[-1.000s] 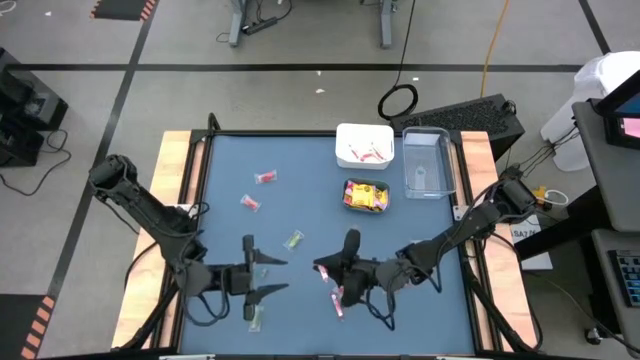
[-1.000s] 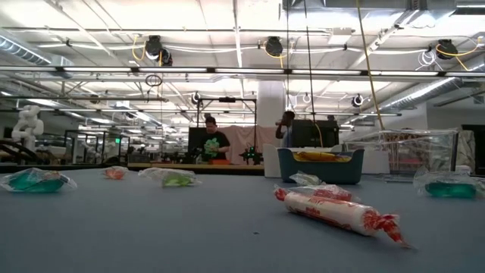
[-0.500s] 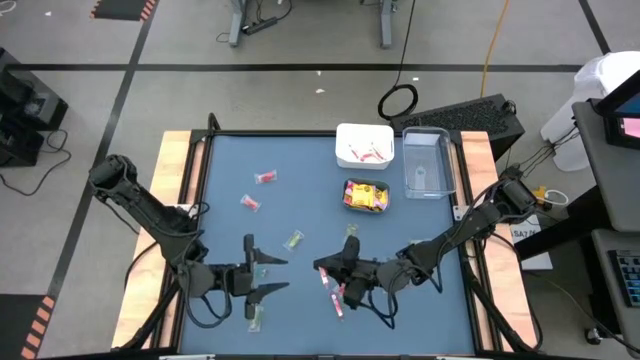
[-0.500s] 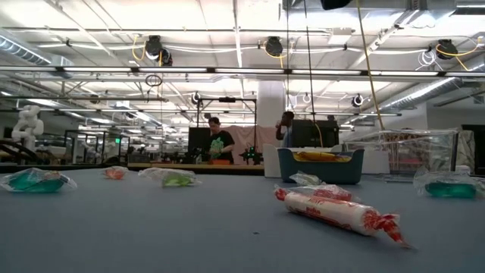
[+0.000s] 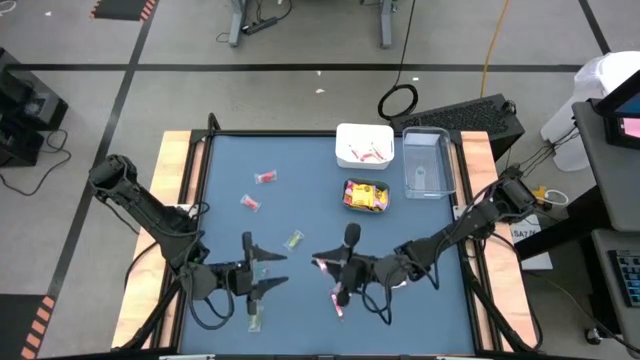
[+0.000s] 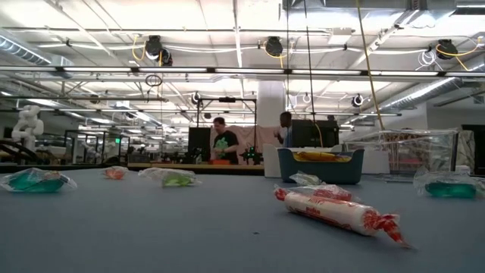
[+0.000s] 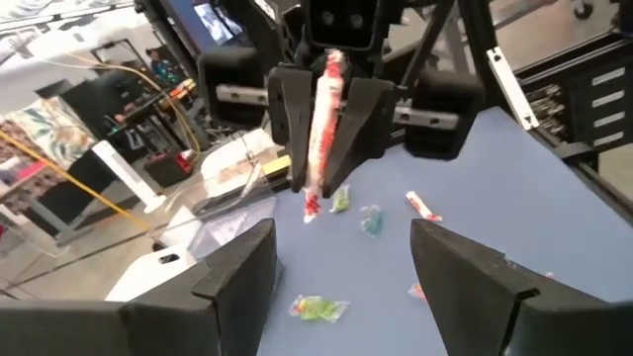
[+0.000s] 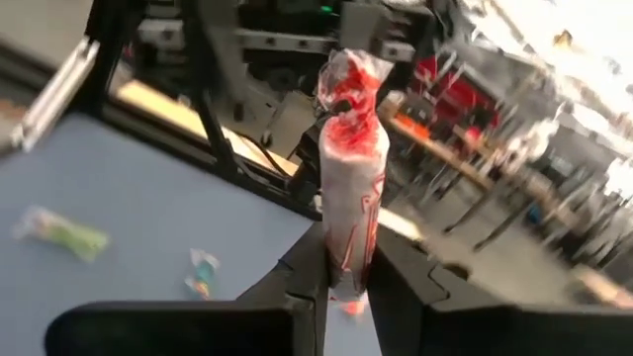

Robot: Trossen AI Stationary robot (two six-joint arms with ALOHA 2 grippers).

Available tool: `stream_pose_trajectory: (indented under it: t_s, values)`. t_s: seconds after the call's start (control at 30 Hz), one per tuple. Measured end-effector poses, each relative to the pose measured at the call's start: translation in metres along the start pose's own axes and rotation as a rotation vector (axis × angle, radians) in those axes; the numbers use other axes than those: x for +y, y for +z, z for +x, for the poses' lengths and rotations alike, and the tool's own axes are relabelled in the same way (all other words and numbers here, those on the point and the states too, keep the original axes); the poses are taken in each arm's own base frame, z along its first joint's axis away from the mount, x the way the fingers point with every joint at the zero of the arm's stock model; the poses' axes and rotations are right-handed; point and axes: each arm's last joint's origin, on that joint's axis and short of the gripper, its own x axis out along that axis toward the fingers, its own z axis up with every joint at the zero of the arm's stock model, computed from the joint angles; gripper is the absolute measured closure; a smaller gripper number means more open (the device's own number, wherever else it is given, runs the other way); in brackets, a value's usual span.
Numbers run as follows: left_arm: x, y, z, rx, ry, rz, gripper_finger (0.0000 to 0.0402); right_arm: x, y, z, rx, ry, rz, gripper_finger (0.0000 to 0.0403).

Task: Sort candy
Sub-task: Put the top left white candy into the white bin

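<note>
My right gripper [image 5: 333, 268] hovers over the table's near middle, shut on a pink-white stick candy [image 8: 351, 168]. The left wrist view shows that stick [image 7: 324, 119] between its dark fingers. My left gripper [image 5: 272, 275] faces it from the table's left and is open, touching nothing. A green piece [image 7: 316, 309] lies on the table below the left fingers. Another stick [image 5: 337, 301] lies flat on the table; the low view shows two sticks [image 6: 333, 208]. Red pieces [image 5: 265, 177] and green pieces [image 5: 293, 240] lie scattered on the table. My right gripper pinches the stick candy between its two fingers [image 8: 297, 282] by its lower part [image 8: 348, 259]. The stick lies along the fingers, and its red twisted end [image 8: 348, 74] reaches out past the fingertips. It is lifted clear of the table.
At the far side stand a white container [image 5: 364, 145] with pink pieces, a teal container [image 5: 366, 196] with yellow packets, and a clear container [image 5: 426, 163]. People stand in the room beyond the table [image 6: 220, 144]. Wooden rails edge the blue table top [image 5: 220, 220].
My right gripper has shifted a little toward the table's left and turned somewhat, staying shut on the stick. The sticks and other pieces on the table have stayed where they were.
</note>
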Motion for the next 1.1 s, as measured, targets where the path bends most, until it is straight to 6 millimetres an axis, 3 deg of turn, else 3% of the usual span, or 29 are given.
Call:
stream_pose_trajectory:
  t_s: [0.2,0.5,1.1]
  values:
    - [0.0,0.0,0.0,0.004,0.012,0.03,0.0162,-0.007,-0.003,0.005,0.007,-0.021,0.315,0.0351]
    - [0.0,-0.001,0.0,0.01,0.01,0.056,0.0162,-0.011,-0.005,0.009,0.006,-0.039,0.655,0.0351]
    - [0.01,-0.004,0.01,0.035,0.055,0.023,0.0162,-0.011,-0.006,0.009,0.018,-0.036,0.695,0.0351]
